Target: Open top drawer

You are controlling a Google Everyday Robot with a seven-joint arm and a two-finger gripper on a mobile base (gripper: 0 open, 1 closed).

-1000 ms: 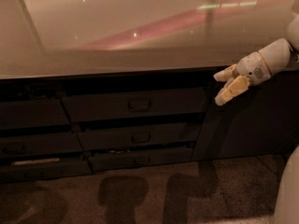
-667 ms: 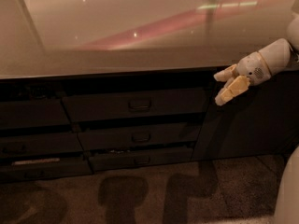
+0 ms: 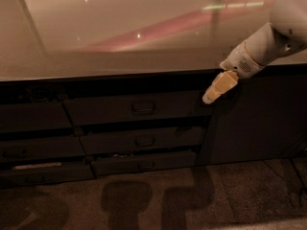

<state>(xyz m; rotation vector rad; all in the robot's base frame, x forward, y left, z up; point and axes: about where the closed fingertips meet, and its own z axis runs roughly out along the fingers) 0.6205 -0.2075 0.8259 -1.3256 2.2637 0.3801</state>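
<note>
Dark grey cabinetry all along the bottom here, under a glossy pale countertop [image 3: 120,37] with a pinkish streak of light reflected across it. The top drawer [image 3: 120,109] is the wide front right beneath the counter edge, tallest in its stack, with a small bar handle [image 3: 143,108] dead centre. Honestly can't tell if it's cracked open or fully shut, since the lighting is dim and the front just looks roughly flush. Below it sit a shorter middle front [image 3: 144,141] and a bottom front [image 3: 144,164], each a bit narrower than the one above and with the same kind of little handle. Off to the left there's another drawer stack [image 3: 33,138], mostly lost in the gloom. The white arm [image 3: 273,37] comes in from the upper right, and the gripper [image 3: 218,87] hangs at the end of it, angled down and to the left, just under the counter lip and in front of the drawer's top right corner, right about where it meets the dark cabinet door [image 3: 254,123]. It's well apart from the handle, not touching it. The jaws are spread. Speckled carpet [image 3: 240,195] at the bottom, with blocky shadows [image 3: 127,200] lying across it.
</note>
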